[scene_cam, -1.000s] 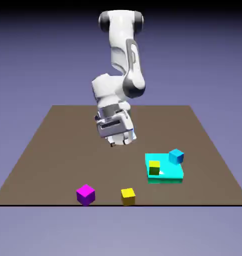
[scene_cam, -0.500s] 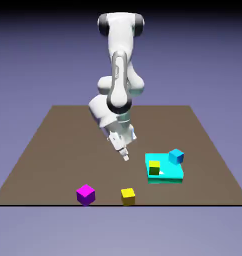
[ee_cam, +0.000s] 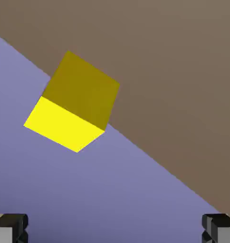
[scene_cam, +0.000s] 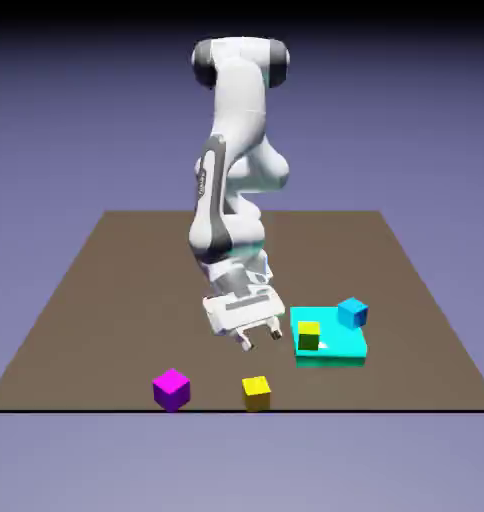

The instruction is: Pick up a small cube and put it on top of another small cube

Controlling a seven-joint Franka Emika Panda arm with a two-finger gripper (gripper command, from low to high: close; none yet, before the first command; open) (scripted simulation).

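And here in the hand view we have just one cube, the bright yellow cube, big in the frame, one face glaring yellow and another a deep mustard, with the table's edge running slantwise behind it. The exterior view gives us the rest: the magenta cube over on the exterior view's left, the yellow one by the table's near edge, and on the exterior view's right a turquoise slab carrying the olive-green cube at its left side and the light blue cube at its far right corner. None of that company makes it into the hand view!

The gripper is wide open, nothing between its fingers, above the table and just beyond the yellow cube. In the hand view the fingertips are cut off by the bottom edge, only their dark and grey ends poking in at the two corners. The yellow cube's underside is out of sight, and the white arm covers part of the table's far edge in the exterior view.

Now for the change: half a second ago the hand was higher in the picture and turned nearly edge-on; now it has come nearer the yellow cube and swung round, both fingers showing apart. The arm's elbow has shifted to the exterior view's left. All four cubes and the slab sit exactly where they were.
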